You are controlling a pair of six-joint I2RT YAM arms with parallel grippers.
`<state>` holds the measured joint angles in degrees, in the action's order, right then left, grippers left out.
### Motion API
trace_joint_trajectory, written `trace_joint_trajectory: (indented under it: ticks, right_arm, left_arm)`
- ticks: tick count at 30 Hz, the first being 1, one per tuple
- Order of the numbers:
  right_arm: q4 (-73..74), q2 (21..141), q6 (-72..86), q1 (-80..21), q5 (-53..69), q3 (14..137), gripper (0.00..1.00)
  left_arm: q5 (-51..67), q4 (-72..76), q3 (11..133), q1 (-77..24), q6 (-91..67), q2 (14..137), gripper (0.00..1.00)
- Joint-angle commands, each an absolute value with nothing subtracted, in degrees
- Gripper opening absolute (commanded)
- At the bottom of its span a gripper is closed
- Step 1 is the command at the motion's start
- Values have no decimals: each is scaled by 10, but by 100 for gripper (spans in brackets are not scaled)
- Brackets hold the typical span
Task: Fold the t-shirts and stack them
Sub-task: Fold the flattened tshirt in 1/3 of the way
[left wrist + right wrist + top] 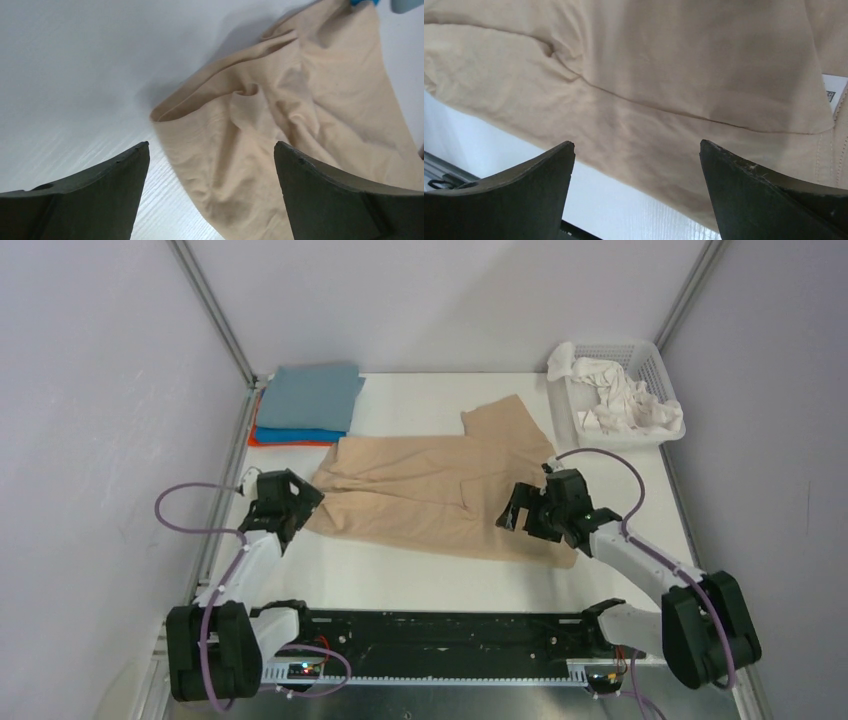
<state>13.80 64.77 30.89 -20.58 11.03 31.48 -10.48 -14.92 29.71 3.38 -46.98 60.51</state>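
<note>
The left claw [211,150] gapes wide with nothing in it, poised over the crumpled left edge of the tan shirt [420,495]. The right claw [636,145] is spread just as wide and empty above the shirt's near right hem. Just right of that claw sits a white tag [835,90], its print too small to read. The shirt stretches lengthwise from one claw to the other, one sleeve [497,420] pointing away from them. The left arm [235,575] and right arm [640,560] reach forward, wrists tipped down.
</note>
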Motion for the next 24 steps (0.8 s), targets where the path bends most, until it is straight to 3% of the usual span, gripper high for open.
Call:
trace_joint_trajectory:
  ticks: [1,11,17,24]
  right_arm:
    - [96,680,341,-202,83,322,100]
    - [220,586,347,-163,-21,311,99]
    - [311,498,377,-150,-62,301,99]
    - [374,424,444,-111,-86,275,99]
  left_arm:
    - [-91,-116,261,63,-507,599,97]
    - [-159,-128,206,78,-554,566,89]
    - [-120,-108,232,82,-544,615,72]
    - [-57,-31,237,80,-535,704,40]
